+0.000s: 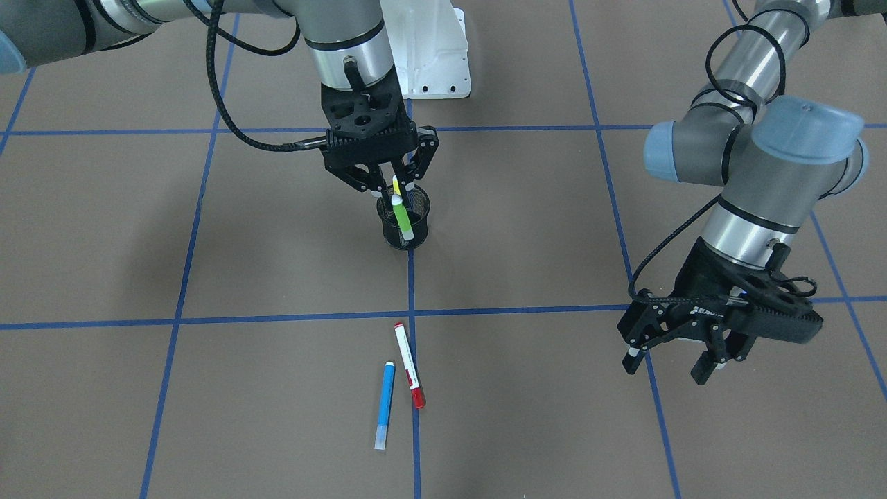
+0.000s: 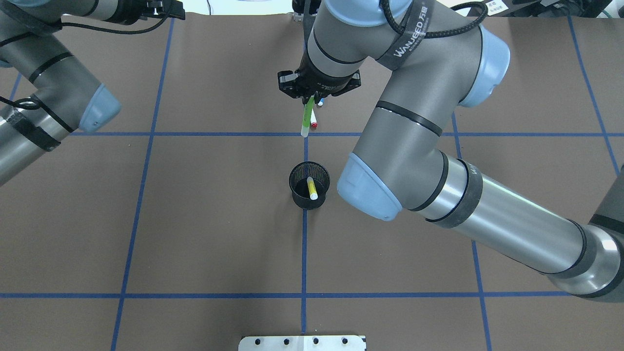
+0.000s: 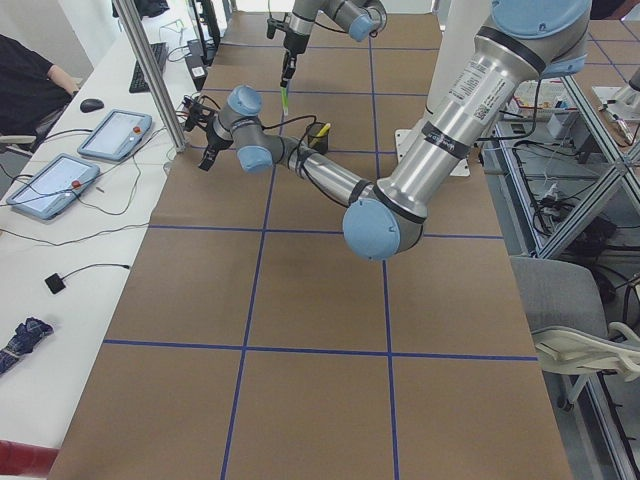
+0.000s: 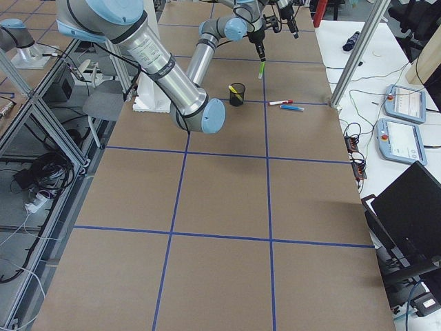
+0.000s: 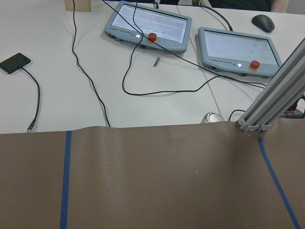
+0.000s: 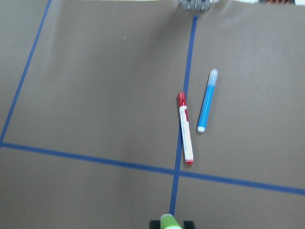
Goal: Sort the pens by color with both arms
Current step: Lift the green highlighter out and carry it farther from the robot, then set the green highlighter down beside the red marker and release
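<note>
One yellow pen [image 2: 312, 188] aslant inside the black mesh cup [image 2: 295, 191].

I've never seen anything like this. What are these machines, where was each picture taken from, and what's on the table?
These are two jointed robot arms at a brown table, each ending in a black two-finger gripper. Four pictures come from fixed cameras: facing the robot, above and behind it, and at each table end; two come from cameras on the wrists. The right gripper is shut on a green pen in the air. The left gripper is open and empty. A yellow pen leans in the black mesh cup. A blue pen and a white pen with red ends lie close together.
</note>
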